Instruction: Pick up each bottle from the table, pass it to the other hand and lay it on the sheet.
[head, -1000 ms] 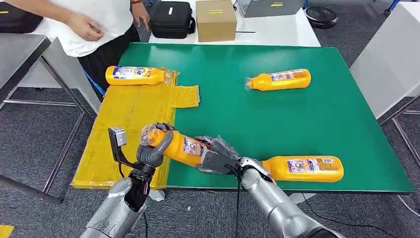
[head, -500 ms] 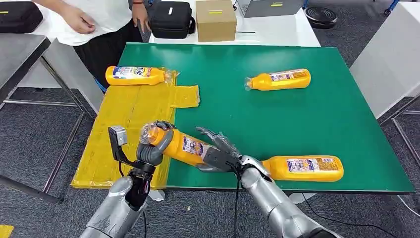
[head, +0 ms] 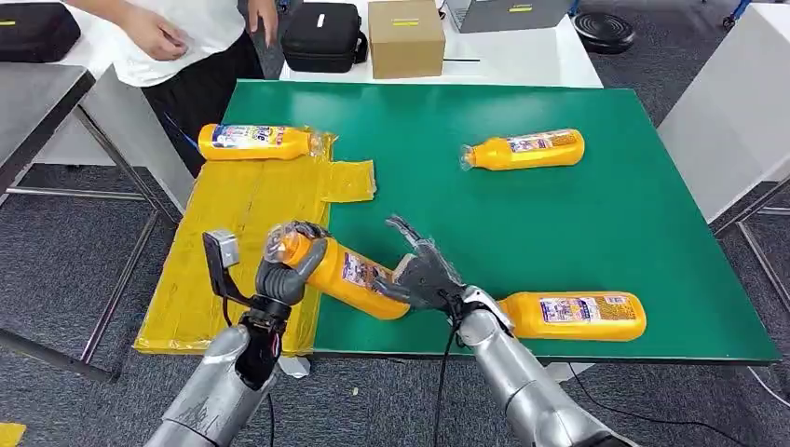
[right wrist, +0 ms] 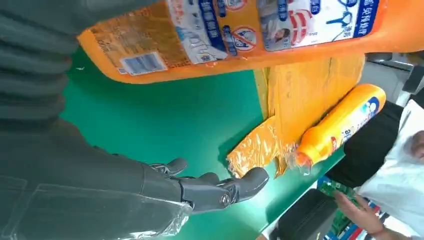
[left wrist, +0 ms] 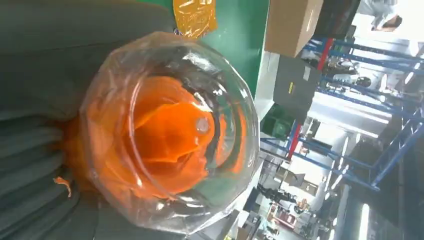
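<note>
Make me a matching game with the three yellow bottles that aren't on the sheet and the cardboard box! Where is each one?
Things:
1. bottle with its neck in the left hand
2. bottle by the right arm
3. bottle lying alone
4. cardboard box

Places:
A. on the white table beyond the green one
B. far part of the green table
C. lifted, near the sheet
D. near edge of the green table

Pairs: 1-C, 2-D, 3-B, 4-A

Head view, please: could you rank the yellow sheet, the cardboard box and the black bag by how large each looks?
1. yellow sheet, clearly the largest.
2 and 3. cardboard box and black bag look about alike, so I would not rank them. Both sit farthest from the camera, which shrinks them against the sheet.
</note>
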Action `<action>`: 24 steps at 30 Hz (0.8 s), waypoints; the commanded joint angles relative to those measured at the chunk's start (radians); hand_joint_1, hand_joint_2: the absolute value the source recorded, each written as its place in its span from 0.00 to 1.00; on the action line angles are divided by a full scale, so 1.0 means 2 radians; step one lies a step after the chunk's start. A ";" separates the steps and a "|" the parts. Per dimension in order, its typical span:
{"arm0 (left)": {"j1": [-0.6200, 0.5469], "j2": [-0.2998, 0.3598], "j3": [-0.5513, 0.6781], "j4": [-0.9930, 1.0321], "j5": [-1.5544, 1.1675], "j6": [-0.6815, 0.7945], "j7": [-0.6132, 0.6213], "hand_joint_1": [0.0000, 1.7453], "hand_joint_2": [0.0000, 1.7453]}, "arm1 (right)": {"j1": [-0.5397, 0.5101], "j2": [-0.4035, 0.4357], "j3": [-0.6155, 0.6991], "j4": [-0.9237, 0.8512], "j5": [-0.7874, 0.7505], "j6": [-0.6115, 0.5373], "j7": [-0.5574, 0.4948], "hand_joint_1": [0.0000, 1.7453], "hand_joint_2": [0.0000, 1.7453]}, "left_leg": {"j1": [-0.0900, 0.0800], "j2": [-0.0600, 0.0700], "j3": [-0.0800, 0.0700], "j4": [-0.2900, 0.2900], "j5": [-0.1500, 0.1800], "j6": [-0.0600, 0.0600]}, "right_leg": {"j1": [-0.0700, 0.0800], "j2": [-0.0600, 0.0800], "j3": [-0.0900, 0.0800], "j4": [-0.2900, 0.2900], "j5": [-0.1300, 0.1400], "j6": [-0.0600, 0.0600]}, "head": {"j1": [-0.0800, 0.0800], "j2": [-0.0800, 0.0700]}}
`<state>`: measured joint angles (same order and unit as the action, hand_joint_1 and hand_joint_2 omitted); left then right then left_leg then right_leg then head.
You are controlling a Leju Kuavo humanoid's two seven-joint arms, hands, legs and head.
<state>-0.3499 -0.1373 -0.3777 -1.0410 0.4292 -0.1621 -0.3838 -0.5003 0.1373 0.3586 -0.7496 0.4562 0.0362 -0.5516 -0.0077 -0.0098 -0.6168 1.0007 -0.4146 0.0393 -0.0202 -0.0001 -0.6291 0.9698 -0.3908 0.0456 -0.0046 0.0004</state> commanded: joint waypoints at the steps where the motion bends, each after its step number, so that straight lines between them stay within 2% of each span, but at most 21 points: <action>1: -0.034 0.002 0.004 0.033 -0.017 0.040 -0.017 1.00 1.00 | -0.008 -0.007 -0.014 0.006 -0.015 0.021 -0.005 0.00 0.00 | 0.001 0.000 0.003 0.000 -0.001 -0.001 | 0.001 -0.001 0.003 0.000 -0.001 -0.001 | 0.000 0.000; 4: -0.040 0.004 0.022 0.024 -0.042 0.095 -0.041 1.00 1.00 | -0.009 -0.007 -0.020 0.006 -0.024 0.030 -0.009 0.00 0.00 | 0.001 0.000 0.001 0.000 -0.001 -0.001 | 0.001 0.000 0.002 0.000 -0.001 -0.001 | 0.000 0.000; 10: -0.051 0.009 0.050 -0.034 -0.172 0.254 -0.101 1.00 1.00 | 0.002 -0.017 -0.036 -0.011 -0.043 0.035 -0.012 0.00 0.00 | 0.001 0.000 0.001 0.000 -0.001 -0.001 | 0.001 -0.001 0.001 0.000 -0.001 -0.001 | 0.000 0.000; 11: -0.052 0.009 0.051 -0.039 -0.174 0.254 -0.097 1.00 1.00 | 0.002 -0.018 -0.037 -0.011 -0.044 0.036 -0.012 0.00 0.00 | 0.001 0.000 0.002 0.001 -0.001 -0.001 | 0.001 -0.001 0.002 0.000 -0.001 -0.001 | 0.000 0.000; 12: -0.054 0.008 0.053 -0.042 -0.244 0.332 -0.117 1.00 1.00 | 0.001 -0.019 -0.040 -0.010 -0.046 0.037 -0.012 0.00 0.00 | 0.001 -0.001 0.001 0.001 -0.001 -0.001 | 0.001 -0.001 0.001 0.000 -0.001 -0.001 | 0.000 0.000; 14: -0.056 0.009 0.057 -0.042 -0.266 0.355 -0.119 1.00 1.00 | -0.003 -0.018 -0.043 -0.005 -0.047 0.036 -0.011 0.00 0.00 | 0.001 0.000 0.001 0.001 -0.001 -0.001 | 0.001 -0.001 0.002 0.000 -0.001 -0.001 | 0.000 0.000; 15: -0.059 0.009 0.058 -0.034 -0.321 0.415 -0.130 1.00 1.00 | -0.006 -0.017 -0.045 0.000 -0.048 0.034 -0.011 0.00 0.00 | 0.001 0.000 0.002 0.001 -0.002 -0.001 | 0.001 0.000 0.003 0.001 -0.002 -0.001 | 0.000 0.000; 17: -0.058 0.009 0.058 -0.033 -0.321 0.415 -0.130 1.00 1.00 | -0.006 -0.016 -0.045 0.000 -0.048 0.033 -0.011 0.00 0.00 | 0.001 0.000 0.002 0.001 -0.001 -0.001 | 0.001 0.000 0.003 0.000 -0.001 -0.001 | 0.000 0.000; 18: -0.056 0.003 0.082 -0.027 -0.382 0.430 -0.133 1.00 1.00 | -0.007 -0.016 -0.046 0.002 -0.047 0.031 -0.010 0.00 0.00 | 0.001 0.000 0.001 0.000 -0.001 -0.001 | 0.001 0.000 0.002 0.000 -0.001 -0.001 | 0.000 0.000; 19: -0.046 -0.028 0.147 -0.034 -0.503 0.430 -0.138 1.00 1.00 | -0.004 -0.016 -0.050 -0.001 -0.046 0.028 -0.011 0.00 0.00 | 0.001 0.000 0.002 0.000 -0.001 -0.001 | 0.001 0.000 0.003 0.000 -0.001 -0.001 | 0.000 0.000; 20: -0.046 -0.028 0.147 -0.034 -0.503 0.430 -0.138 1.00 1.00 | -0.004 -0.016 -0.050 -0.001 -0.046 0.028 -0.011 0.00 0.00 | 0.001 0.001 0.003 0.001 -0.002 -0.002 | 0.001 0.000 0.003 0.000 -0.001 -0.001 | 0.000 0.000; 21: -0.031 -0.046 0.182 -0.056 -0.634 0.430 -0.121 1.00 1.00 | 0.005 -0.021 -0.057 -0.015 -0.048 0.026 -0.011 0.00 0.00 | 0.001 0.001 0.003 0.001 -0.002 -0.002 | 0.001 0.001 0.004 0.000 -0.002 -0.001 | 0.000 0.000; 22: -0.028 -0.046 0.185 -0.058 -0.667 0.430 -0.111 1.00 1.00 | 0.007 -0.023 -0.059 -0.019 -0.047 0.024 -0.009 0.00 0.00 | 0.002 0.002 0.006 0.002 -0.004 -0.003 | 0.002 0.001 0.006 0.001 -0.003 -0.002 | 0.000 0.000; 23: -0.022 -0.050 0.183 -0.064 -0.673 0.430 -0.108 1.00 1.00 | 0.011 -0.027 -0.061 -0.024 -0.047 0.025 -0.009 0.00 0.00 | 0.001 0.000 0.001 0.000 -0.001 -0.001 | 0.001 0.000 0.002 0.000 -0.001 -0.001 | 0.000 0.000; 24: -0.019 -0.047 0.180 -0.067 -0.697 0.430 -0.097 1.00 1.00 | 0.014 -0.029 -0.063 -0.030 -0.046 0.027 -0.006 0.00 0.00 | 0.001 0.000 0.002 0.000 -0.001 -0.001 | 0.001 0.000 0.003 0.000 -0.001 -0.001 | 0.000 0.000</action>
<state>-0.4194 -0.1458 -0.2356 -1.1284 -0.4952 0.6867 -0.6516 -0.4795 0.1175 0.2796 -0.7748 0.3632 0.0950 -0.5734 -0.0077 -0.0098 -0.6171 1.0008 -0.4144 0.0392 -0.0203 -0.0001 -0.6291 0.9698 -0.3907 0.0456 -0.0053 0.0004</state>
